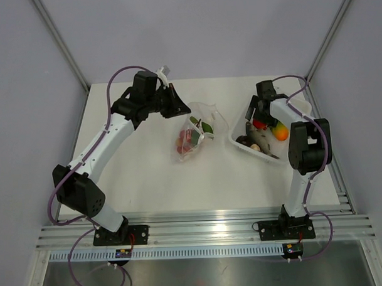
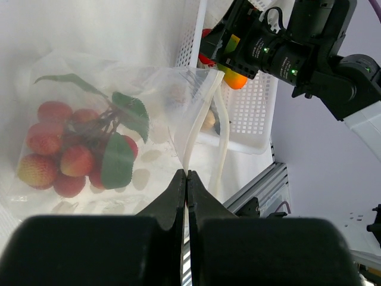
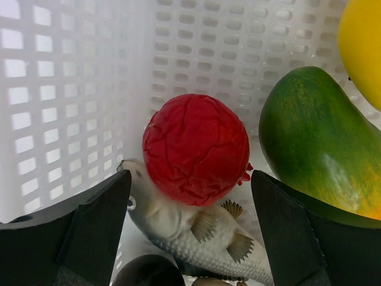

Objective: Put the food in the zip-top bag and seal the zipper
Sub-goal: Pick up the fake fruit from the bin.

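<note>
The bag (image 1: 194, 140) lies mid-table (image 1: 148, 182), with a cluster of red fruit (image 2: 59, 155) and green leaves already inside. The left gripper (image 2: 186, 179), at 11 o'clock of the bag in the top view, has its jaws pressed together on the bag's lip by the zipper (image 2: 199, 119). The two zipper strips stand apart, so the mouth is open. The basket (image 1: 241, 144) sits at 3 o'clock of the bag, almost touching its mouth.

The right gripper (image 3: 190, 179) is down in the basket with its jaws wide apart, one on either side of a wrinkled red ball (image 3: 196, 146). It is not touching the ball as far as the wrist view shows.

The step in hand looks like picking that ball. A toy fish (image 3: 196, 238) lies just under it at 6 o'clock, a green mango (image 3: 315, 137) is close at 3 o'clock, and a yellow piece (image 3: 363, 47) shows at 1 o'clock.

To do it well, drop a little so the pads meet the ball at its widest part, not its crown. Close slowly, since the ball is round and could squirt out. The right finger has little room beside the mango (a nudge there may roll the pile). Lift straight up until clear of the basket wall before swinging towards 9 o'clock. The left arm's part is to hold the lip high and taut, so the mouth gapes for the drop.
</note>
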Robot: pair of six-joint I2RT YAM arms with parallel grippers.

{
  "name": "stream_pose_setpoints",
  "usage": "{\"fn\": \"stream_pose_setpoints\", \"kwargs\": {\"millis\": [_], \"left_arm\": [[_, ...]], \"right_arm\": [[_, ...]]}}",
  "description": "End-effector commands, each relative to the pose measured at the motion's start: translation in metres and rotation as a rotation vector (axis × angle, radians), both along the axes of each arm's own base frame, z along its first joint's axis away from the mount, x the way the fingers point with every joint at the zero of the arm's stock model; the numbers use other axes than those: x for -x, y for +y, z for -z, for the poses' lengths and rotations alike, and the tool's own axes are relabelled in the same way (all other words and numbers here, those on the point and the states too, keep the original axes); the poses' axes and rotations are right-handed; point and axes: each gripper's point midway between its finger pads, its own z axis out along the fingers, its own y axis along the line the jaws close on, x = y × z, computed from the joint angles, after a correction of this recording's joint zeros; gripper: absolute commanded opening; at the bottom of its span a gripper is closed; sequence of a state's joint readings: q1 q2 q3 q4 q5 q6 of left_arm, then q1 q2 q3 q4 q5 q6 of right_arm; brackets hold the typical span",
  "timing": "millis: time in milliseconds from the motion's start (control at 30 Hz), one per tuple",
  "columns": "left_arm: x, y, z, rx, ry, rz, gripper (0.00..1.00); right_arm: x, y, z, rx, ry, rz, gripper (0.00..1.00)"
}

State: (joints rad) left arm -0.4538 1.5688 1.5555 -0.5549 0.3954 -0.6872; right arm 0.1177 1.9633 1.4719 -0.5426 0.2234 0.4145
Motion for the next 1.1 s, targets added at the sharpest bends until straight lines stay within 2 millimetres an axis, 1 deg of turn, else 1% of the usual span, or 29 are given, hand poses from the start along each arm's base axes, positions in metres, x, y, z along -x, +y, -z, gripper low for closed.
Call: {"fn": "stream_pose_setpoints", "kwargs": {"millis": [0, 133, 233, 300, 367, 467, 500, 567, 600, 667, 700, 733, 767, 800, 833, 867, 900, 967, 1000, 1067], "left_arm": [[-0.002, -0.001, -0.028, 0.038, -0.082, 0.011, 0.00], [-0.001, -0.005, -0.019, 0.053, -0.061, 0.023, 0.00], [0.000, -0.007, -0.012, 0.063, -0.041, 0.027, 0.00], [0.000, -0.008, -0.010, 0.067, -0.035, 0.032, 0.00], [0.001, -0.008, -0.008, 0.066, -0.031, 0.033, 0.00], [0.001, -0.008, -0.007, 0.065, -0.028, 0.034, 0.00], [0.002, -0.008, -0.007, 0.066, -0.028, 0.036, 0.00], [0.002, -0.008, -0.004, 0.062, -0.022, 0.036, 0.00], [0.003, -0.008, -0.002, 0.062, -0.017, 0.036, 0.00], [0.003, -0.009, 0.000, 0.066, -0.013, 0.035, 0.00], [0.005, -0.010, 0.004, 0.064, -0.007, 0.039, 0.00], [0.006, -0.012, 0.007, 0.062, 0.000, 0.043, 0.00], [0.006, -0.013, 0.008, 0.061, 0.002, 0.044, 0.00], [0.007, -0.014, 0.010, 0.060, 0.005, 0.047, 0.00], [0.008, -0.016, 0.010, 0.061, 0.005, 0.049, 0.00], [0.008, -0.017, 0.012, 0.058, 0.009, 0.051, 0.00], [0.008, -0.018, 0.013, 0.061, 0.012, 0.054, 0.00], [0.008, -0.019, 0.015, 0.059, 0.013, 0.056, 0.00], [0.008, -0.019, 0.016, 0.060, 0.019, 0.056, 0.00], [0.009, -0.020, 0.015, 0.063, 0.013, 0.061, 0.00]], "right_arm": [[-0.023, -0.008, -0.017, 0.016, -0.079, 0.013, 0.88], [-0.027, -0.012, -0.015, 0.024, -0.080, 0.015, 0.87], [-0.030, -0.014, -0.014, 0.026, -0.085, 0.016, 0.84], [-0.030, -0.013, -0.015, 0.025, -0.087, 0.016, 0.77], [-0.031, -0.013, -0.017, 0.022, -0.097, 0.016, 0.67], [-0.029, -0.013, -0.022, 0.019, -0.106, 0.017, 0.56], [-0.028, -0.013, -0.025, 0.015, -0.113, 0.020, 0.46], [-0.024, -0.013, -0.034, 0.012, -0.130, 0.023, 0.38], [-0.022, -0.015, -0.045, 0.015, -0.150, 0.032, 0.31], [-0.014, -0.017, -0.051, 0.020, -0.155, 0.043, 0.24], [-0.010, -0.019, -0.066, 0.023, -0.188, 0.053, 0.22], [-0.003, -0.021, -0.077, 0.024, -0.208, 0.061, 0.20], [0.001, -0.022, -0.072, 0.026, -0.192, 0.062, 0.20], [0.006, -0.023, -0.086, 0.025, -0.221, 0.073, 0.20], [0.013, -0.024, -0.086, 0.026, -0.216, 0.075, 0.19], [0.018, -0.025, -0.092, 0.025, -0.222, 0.078, 0.18], [0.024, -0.026, -0.106, 0.020, -0.254, 0.086, 0.18], [0.037, -0.028, -0.113, 0.021, -0.254, 0.092, 0.18], [0.043, -0.028, -0.128, 0.012, -0.285, 0.091, 0.17], [0.056, -0.026, -0.138, -0.001, -0.292, 0.082, 0.17]]}}
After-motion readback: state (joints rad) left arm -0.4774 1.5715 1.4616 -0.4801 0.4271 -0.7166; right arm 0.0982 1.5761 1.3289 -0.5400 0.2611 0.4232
